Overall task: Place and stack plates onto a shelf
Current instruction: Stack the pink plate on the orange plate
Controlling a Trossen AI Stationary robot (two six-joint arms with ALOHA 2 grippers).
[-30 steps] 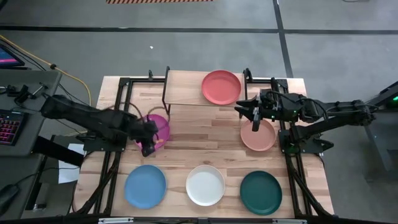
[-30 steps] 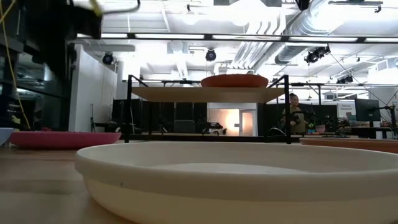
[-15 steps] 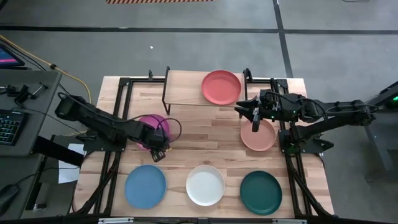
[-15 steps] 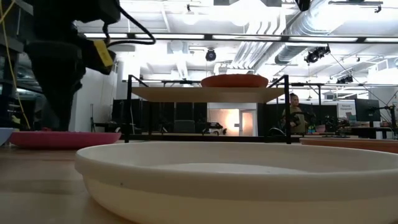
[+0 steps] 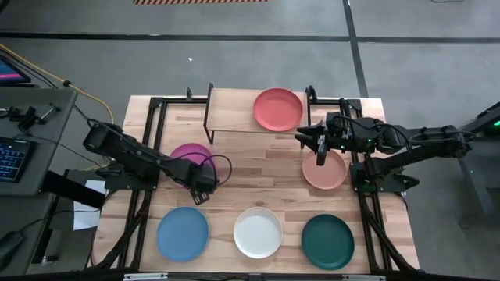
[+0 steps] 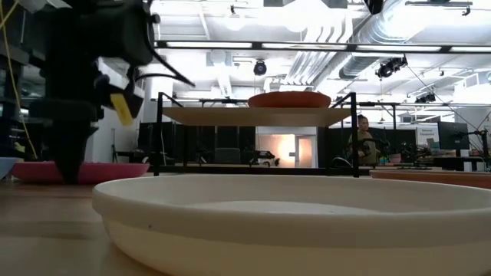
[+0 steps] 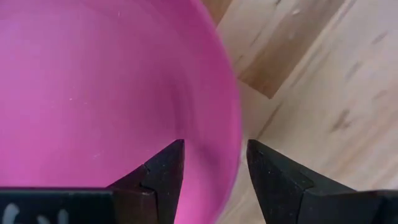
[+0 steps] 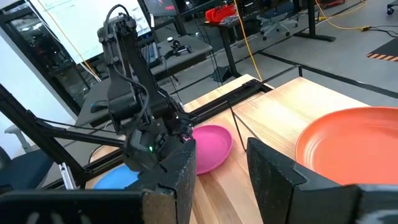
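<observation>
The magenta plate point(image 5: 187, 156) lies flat on the table in front of the shelf and to its left. My left gripper point(image 5: 201, 189) is low at the plate's near right rim and open. In the left wrist view point(image 7: 214, 146) one finger stands over the plate's inside and one outside its rim point(image 7: 234, 127). The red plate point(image 5: 277, 109) rests on the shelf's right half. The salmon plate point(image 5: 325, 172) lies on the table by the right edge. My right gripper point(image 5: 319, 145) hangs open above its far edge. Blue point(image 5: 183, 233), white point(image 5: 258, 232) and green point(image 5: 328, 241) plates sit along the near edge. My left gripper comes from above, pointing down, with one finger on each side of the magenta plate's near right rim point(image 7: 234, 127). The plate lies flat on the table. I cannot tell whether either finger touches it.
The shelf's left half point(image 5: 230, 105) is bare wood. Black frame rails point(image 5: 156, 125) run along the table's left and right sides. The white plate's rim point(image 6: 291, 207) fills the foreground of the low view. A person point(image 6: 360, 142) stands in the room far behind the table.
My left gripper has come down to the magenta plate's near right rim. The plate has stayed in place. My right arm has kept still.
</observation>
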